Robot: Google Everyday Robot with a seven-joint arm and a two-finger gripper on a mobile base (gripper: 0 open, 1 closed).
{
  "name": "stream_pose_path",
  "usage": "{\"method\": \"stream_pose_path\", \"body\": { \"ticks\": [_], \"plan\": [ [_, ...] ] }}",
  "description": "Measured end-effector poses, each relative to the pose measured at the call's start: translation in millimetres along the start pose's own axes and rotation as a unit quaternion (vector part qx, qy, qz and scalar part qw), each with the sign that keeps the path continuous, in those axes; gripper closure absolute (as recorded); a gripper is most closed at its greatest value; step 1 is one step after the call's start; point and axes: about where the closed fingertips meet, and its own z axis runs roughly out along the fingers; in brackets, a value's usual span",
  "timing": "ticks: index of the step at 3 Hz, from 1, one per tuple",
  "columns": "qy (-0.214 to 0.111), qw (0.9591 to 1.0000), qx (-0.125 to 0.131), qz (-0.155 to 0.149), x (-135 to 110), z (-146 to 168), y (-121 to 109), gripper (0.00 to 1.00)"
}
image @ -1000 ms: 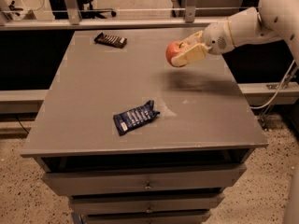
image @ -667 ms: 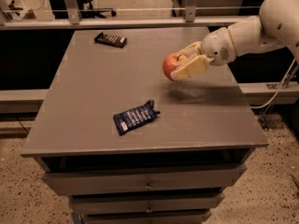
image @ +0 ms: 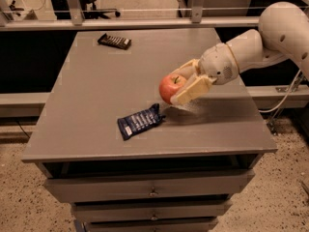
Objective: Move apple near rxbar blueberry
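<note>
Apple: red with yellowish patches, stem up, in the front half of the table, right of the middle; whether it touches the tabletop I cannot tell
Gripper: at the apple's right side, jaws pinching the apple, one pale finger over its top, the other under its lower right
Rxbar blueberry: crinkled dark blue wrapper, flat and askew near the front edge, about midway along it; its right end lies just beside the apple
Arm: white, reaching in over the right edge
Dark bar wrapper: near the back edge, toward the back left corner, well apart from the rest
Table: grey top, drawers below the front edge
</note>
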Motion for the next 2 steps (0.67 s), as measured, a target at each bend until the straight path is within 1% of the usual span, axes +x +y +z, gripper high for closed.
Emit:
{"method": "stream_pose_path", "body": {
  "ticks": [1, 2],
  "plan": [
    [0.018, 0.9994, -0.015, -0.026, 1.7, 11.9, 17.2, 0.83],
    [0.033, 0.9984, -0.016, -0.044, 8.5, 19.1, 23.3, 0.61]
  ]
}}
